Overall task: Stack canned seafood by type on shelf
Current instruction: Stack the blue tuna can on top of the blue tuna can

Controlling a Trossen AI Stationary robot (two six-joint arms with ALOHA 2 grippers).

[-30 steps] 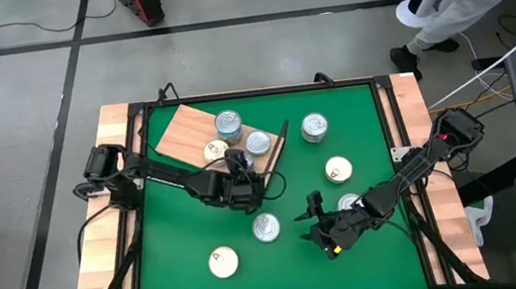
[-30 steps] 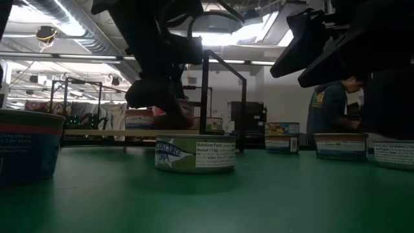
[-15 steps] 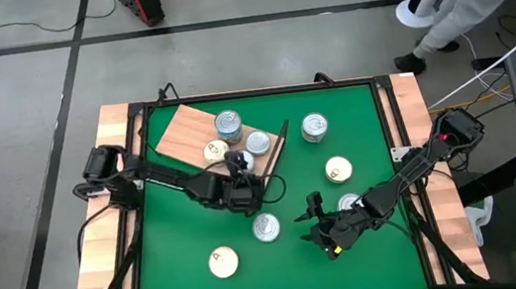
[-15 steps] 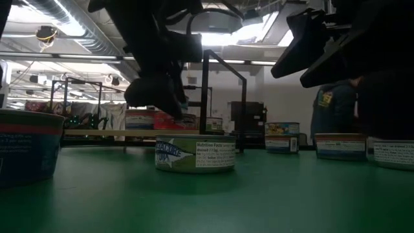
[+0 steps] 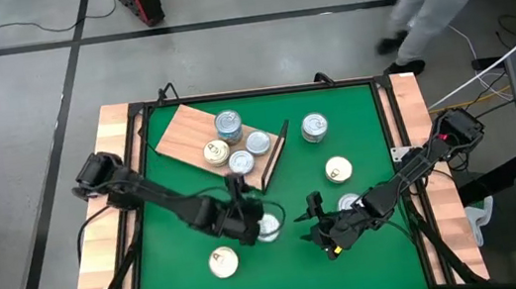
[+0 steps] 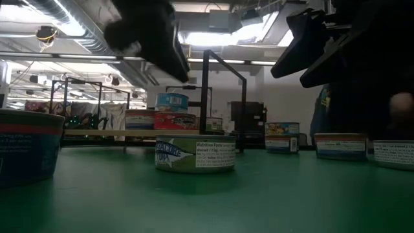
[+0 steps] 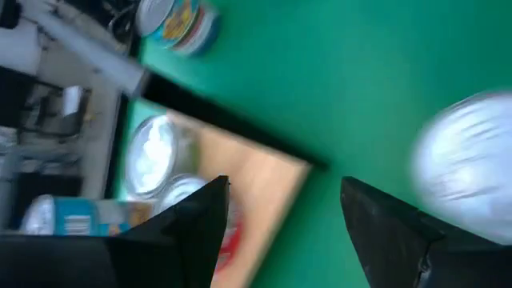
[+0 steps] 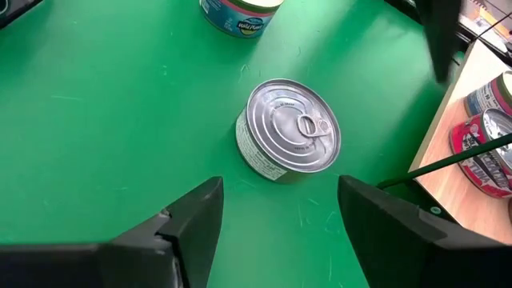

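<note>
- The left claw [image 5: 251,223] hangs over the silver tin [image 5: 267,226] in the middle of the green table [image 5: 355,122], fingers spread wide, holding nothing.
- The right claw [image 5: 312,219] waits just beside that tin, wide and empty.
- Five tins sit on the wooden shelf [image 5: 179,132], others scattered around.

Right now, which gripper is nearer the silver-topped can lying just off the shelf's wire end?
Left. The left gripper hangs open right over that can; the right gripper waits open beside it.
</note>
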